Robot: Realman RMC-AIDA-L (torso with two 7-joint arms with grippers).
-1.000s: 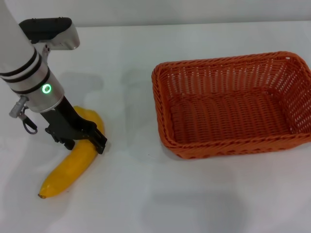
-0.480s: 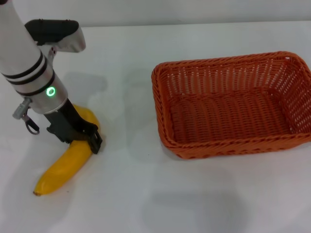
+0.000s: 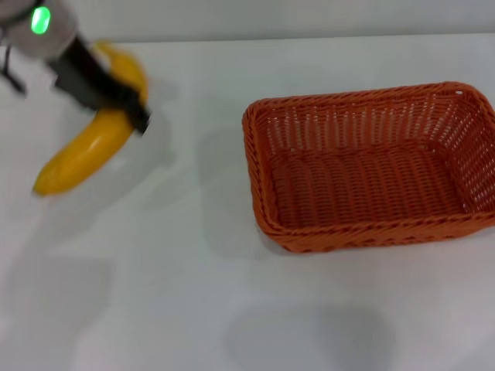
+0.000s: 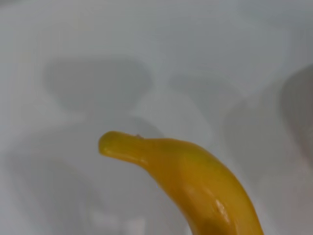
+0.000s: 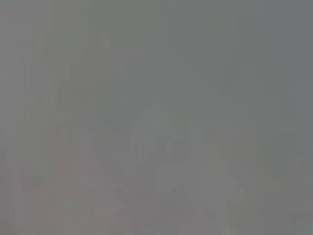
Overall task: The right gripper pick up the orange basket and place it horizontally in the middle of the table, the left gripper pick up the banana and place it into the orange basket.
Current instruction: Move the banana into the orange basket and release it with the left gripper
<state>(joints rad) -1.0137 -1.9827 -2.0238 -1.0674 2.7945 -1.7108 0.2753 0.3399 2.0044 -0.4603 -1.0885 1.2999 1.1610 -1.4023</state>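
Observation:
My left gripper (image 3: 116, 99) is at the far left of the head view, raised above the white table (image 3: 155, 294) and shut on the yellow banana (image 3: 85, 147). The banana hangs in the air with its lower end pointing down to the left; in the left wrist view the banana (image 4: 195, 181) curves above the table with its shadow below. The orange basket (image 3: 371, 166) stands empty on the table to the right, its long side running left to right. My right gripper is out of view, and the right wrist view is a blank grey.
Soft shadows lie on the white tabletop (image 4: 98, 83) below the lifted banana. Between the banana and the basket's left rim (image 3: 249, 154) there is bare table.
My left gripper has lifted the banana off the table and carried it up and away, toward the far left corner. The basket has not moved.

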